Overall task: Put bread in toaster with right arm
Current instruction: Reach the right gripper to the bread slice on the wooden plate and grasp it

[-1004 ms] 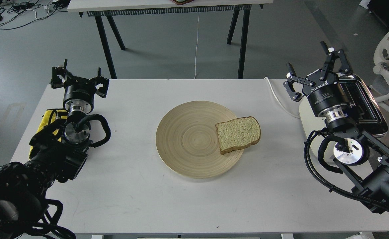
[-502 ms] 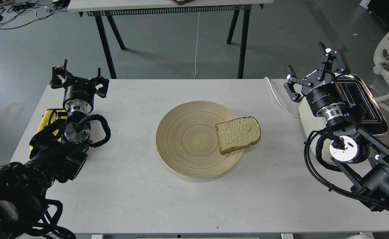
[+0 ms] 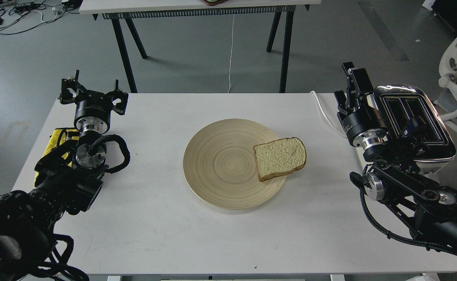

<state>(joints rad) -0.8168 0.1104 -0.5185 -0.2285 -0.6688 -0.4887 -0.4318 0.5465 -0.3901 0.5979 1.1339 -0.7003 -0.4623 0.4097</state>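
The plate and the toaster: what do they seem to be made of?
The plate looks like pale wood or bamboo, matte, with ring-shaped grain lines. The toaster has a mirror-shiny top, probably chromed metal, over a cream body, perhaps plastic.

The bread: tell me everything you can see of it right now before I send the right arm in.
The bread is one slice of pale tan, porous sandwich bread with a brown crust, its rounded top pointing right. It lies flat on the right side of the round wooden plate, with its right end hanging over the plate's rim above the white table. It looks whole. Nothing else touches it: the right claw is away to the right, beside the toaster.
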